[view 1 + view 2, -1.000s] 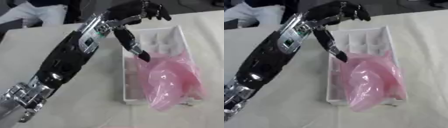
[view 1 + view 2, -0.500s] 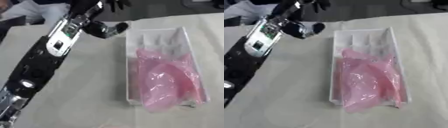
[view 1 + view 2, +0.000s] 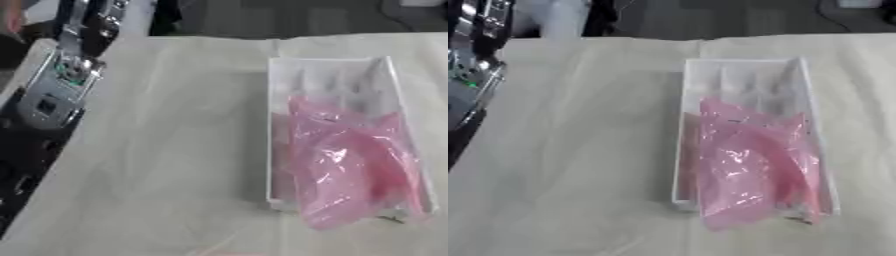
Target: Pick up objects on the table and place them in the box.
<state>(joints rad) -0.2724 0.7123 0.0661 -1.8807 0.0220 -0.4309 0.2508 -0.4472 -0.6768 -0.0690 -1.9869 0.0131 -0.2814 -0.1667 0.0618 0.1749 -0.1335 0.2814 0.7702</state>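
A white box (image 3: pixel 282 125) with upright walls sits right of centre in the frame, its long side running from the upper middle down toward the lower right, on a table covered with a pale cream cloth (image 3: pixel 175 150). Inside the box lies a crumpled pink plastic bag (image 3: pixel 350 160), filling the lower two thirds of it; the bag's lower end spills over the box's near rim and touches the cloth at the lower right. The upper part of the box shows bare white dividers (image 3: pixel 745 80) between narrow compartments. Along the left edge of the frame the robot's left arm (image 3: pixel 52 95) reaches from the lower left up to the upper left corner, black with a silver plate; it is well apart from the box. The left hand itself is out of the frame at the top, so the state of its fingers cannot be told. The right hand shows in neither view.
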